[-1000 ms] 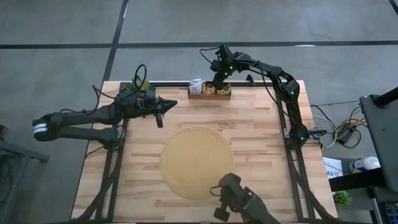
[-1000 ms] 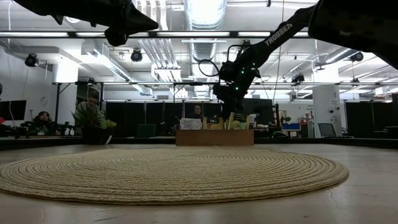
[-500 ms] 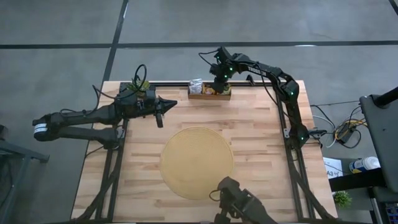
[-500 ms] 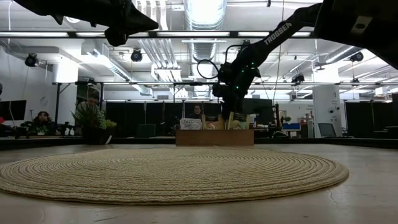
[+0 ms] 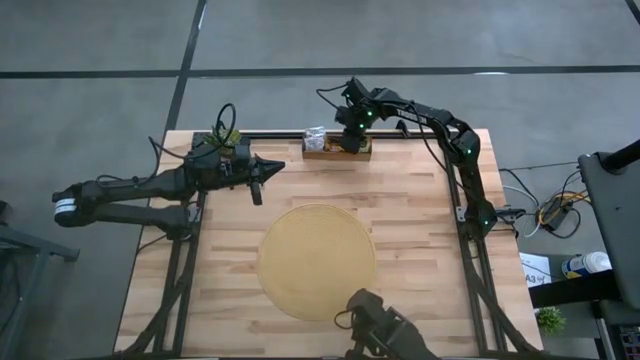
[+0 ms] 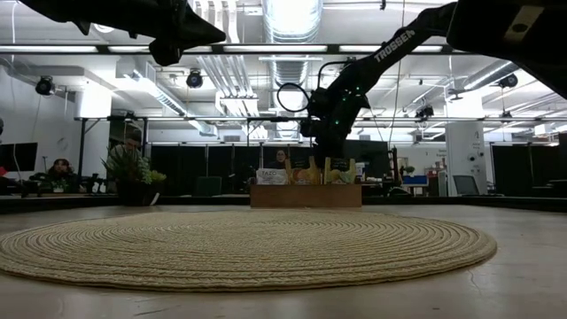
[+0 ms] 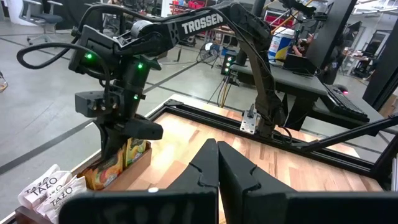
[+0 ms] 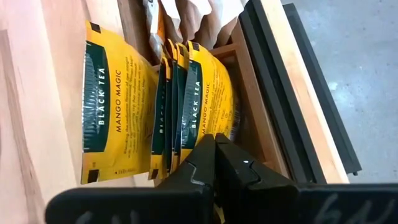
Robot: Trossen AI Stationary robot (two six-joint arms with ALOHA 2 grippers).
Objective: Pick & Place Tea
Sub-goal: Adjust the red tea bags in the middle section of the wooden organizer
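Several tea sachets (image 8: 118, 106) stand upright in the wooden tray (image 5: 337, 150) at the table's (image 5: 420, 230) far edge. I see the right gripper (image 8: 214, 146) poised just above them, fingers pressed together with nothing between. The left gripper (image 5: 257, 178) hangs over the table's left side, jaws closed and empty, well apart from the round mat (image 5: 316, 260).

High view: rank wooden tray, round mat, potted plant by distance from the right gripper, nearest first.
Measured from the right gripper:
1. Wooden tray, directly beneath it at the table's far edge.
2. Round mat, mid-table, toward the near edge.
3. Potted plant, far left corner, behind the left gripper.
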